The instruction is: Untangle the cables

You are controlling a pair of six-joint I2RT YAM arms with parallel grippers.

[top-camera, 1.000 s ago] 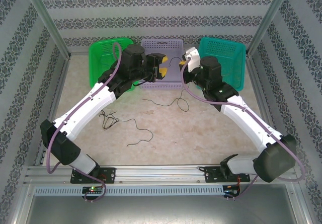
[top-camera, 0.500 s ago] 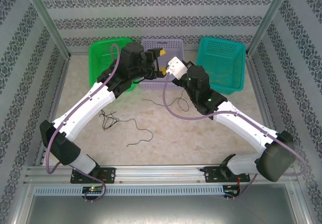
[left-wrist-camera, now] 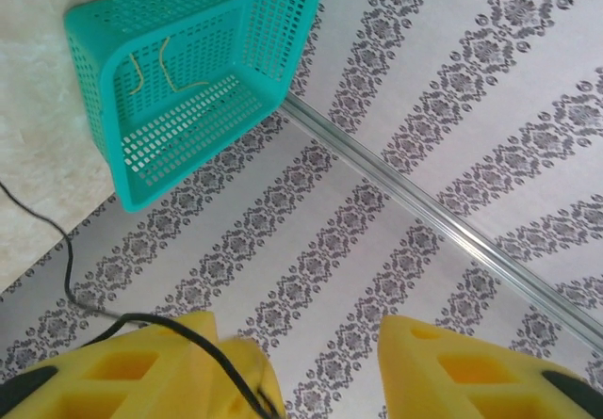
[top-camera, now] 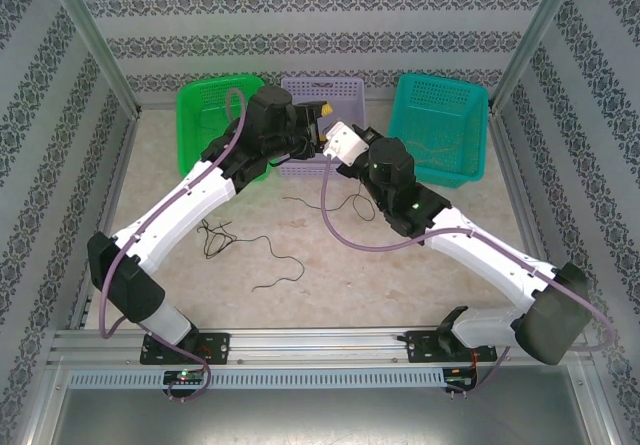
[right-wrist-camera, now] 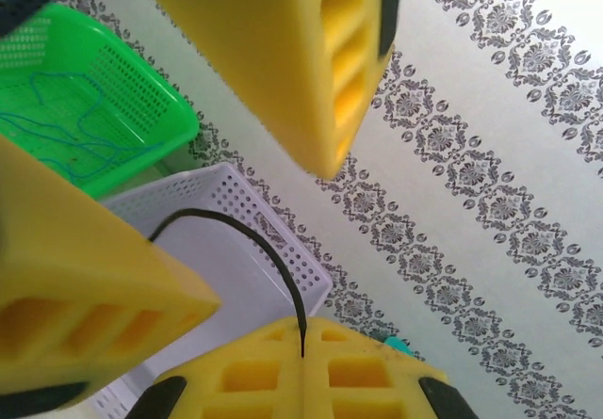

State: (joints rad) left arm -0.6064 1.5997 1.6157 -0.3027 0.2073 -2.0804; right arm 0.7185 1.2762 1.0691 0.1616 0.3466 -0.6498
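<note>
From above, both arms reach to the far middle of the table (top-camera: 420, 265). There the left gripper (top-camera: 324, 123) and the right gripper (top-camera: 333, 138) meet over the near edge of the lavender basket (top-camera: 345, 90), and from here I cannot tell how their fingers stand. The green basket (top-camera: 200, 115) stands to its left and the teal basket (top-camera: 445, 95) to its right. Black cables (top-camera: 214, 237) lie on the table: a small tangle by the left arm, a loose strand just right of it, and another nearer the baskets.

In the left wrist view, the left gripper's yellow fingers (left-wrist-camera: 141, 372) stand wide apart. A black cable (left-wrist-camera: 68, 268) drapes over one of them, unclamped. Beyond them the teal basket holds a yellowish-tan cable (left-wrist-camera: 170, 71).

In the right wrist view, the right gripper's own pads (right-wrist-camera: 367, 381) are pressed together, pinching the black cable at their seam. The cable arcs up and over toward one of the left gripper's spread fingers. Behind, blue cables (right-wrist-camera: 66, 127) lie in the green basket, just beside the lavender one.
</note>
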